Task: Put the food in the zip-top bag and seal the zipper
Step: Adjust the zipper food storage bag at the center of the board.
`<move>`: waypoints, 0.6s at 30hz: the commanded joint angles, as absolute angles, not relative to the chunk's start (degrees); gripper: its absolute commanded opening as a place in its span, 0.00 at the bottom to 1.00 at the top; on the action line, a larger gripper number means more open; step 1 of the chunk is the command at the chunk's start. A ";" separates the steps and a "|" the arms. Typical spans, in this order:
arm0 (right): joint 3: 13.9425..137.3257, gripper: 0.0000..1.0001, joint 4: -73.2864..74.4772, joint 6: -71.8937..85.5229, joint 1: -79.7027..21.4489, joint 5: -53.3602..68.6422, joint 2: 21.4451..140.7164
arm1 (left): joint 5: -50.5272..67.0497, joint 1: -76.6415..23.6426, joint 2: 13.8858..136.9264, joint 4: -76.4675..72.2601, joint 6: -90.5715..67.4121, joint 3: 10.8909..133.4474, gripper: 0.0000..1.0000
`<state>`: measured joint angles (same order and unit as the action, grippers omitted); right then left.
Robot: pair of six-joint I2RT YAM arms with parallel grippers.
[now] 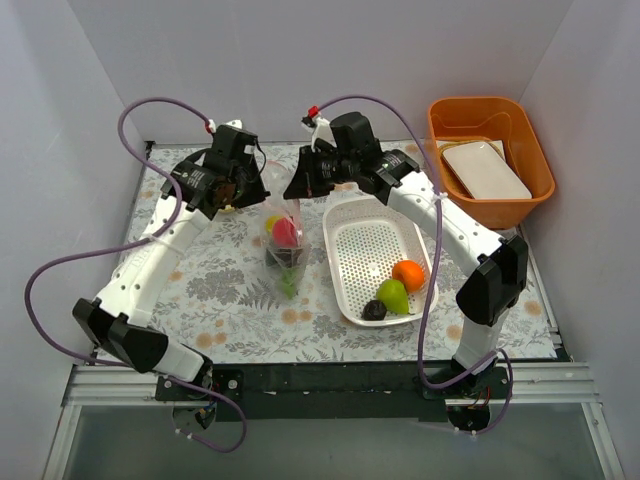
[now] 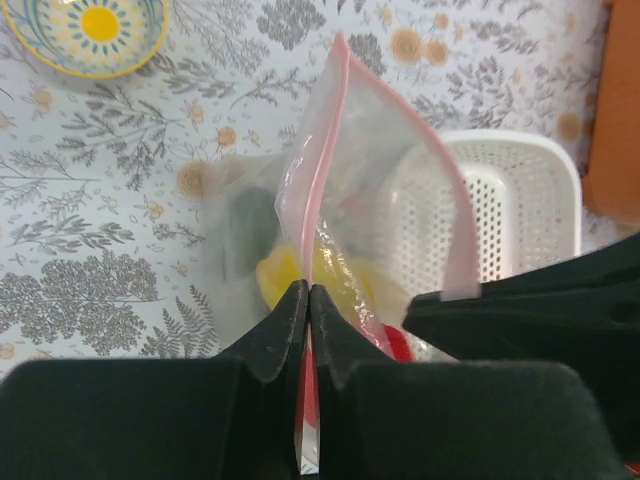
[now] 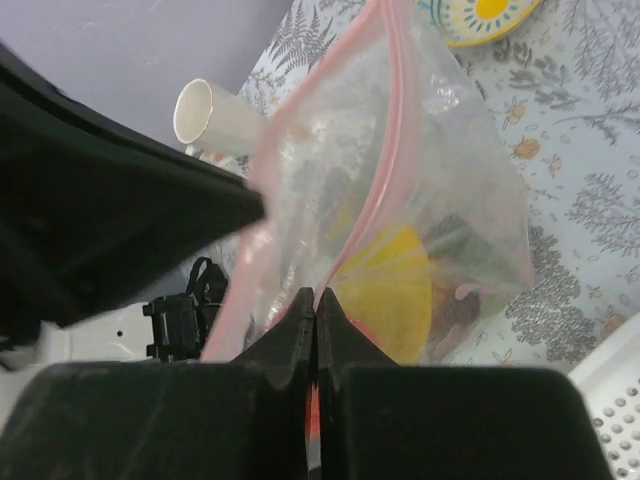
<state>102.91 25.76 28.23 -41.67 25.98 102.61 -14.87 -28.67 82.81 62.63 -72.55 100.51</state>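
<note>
- My left gripper [image 2: 308, 292]: jaws pinched fully together on the pink zipper [image 2: 322, 160].
- My right gripper [image 3: 315, 296]: clamped tight on the zipper too, zip-top bag [image 3: 470, 200] mouth gaping between.

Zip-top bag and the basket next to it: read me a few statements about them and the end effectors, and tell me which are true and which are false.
1. The left end effector and the right end effector are both pinched shut on the pink strip of the bag. True.
2. The white basket is empty. False: an orange, a green pear and a dark plum lie in it.
3. The bag's mouth is sealed along its whole width. False: the two sides of the strip stand apart, so it gapes open.
4. A yellow fruit shows inside the bag. True.
5. The orange tub holds a white dish. True.
</note>
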 commanded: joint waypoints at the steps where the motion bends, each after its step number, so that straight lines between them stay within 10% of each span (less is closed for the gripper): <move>1: 111.89 0.01 29.90 24.44 -42.10 22.32 103.98 | -10.28 -28.39 81.84 60.66 -74.17 94.84 0.00; 18: 105.91 0.01 19.69 27.42 -41.84 31.20 102.39 | -31.02 -27.95 66.53 56.43 -74.89 103.09 0.00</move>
<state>105.30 23.46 26.81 -41.74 28.82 102.59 -25.06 -28.23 68.51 59.02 -76.62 98.48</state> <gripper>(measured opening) 0.031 0.012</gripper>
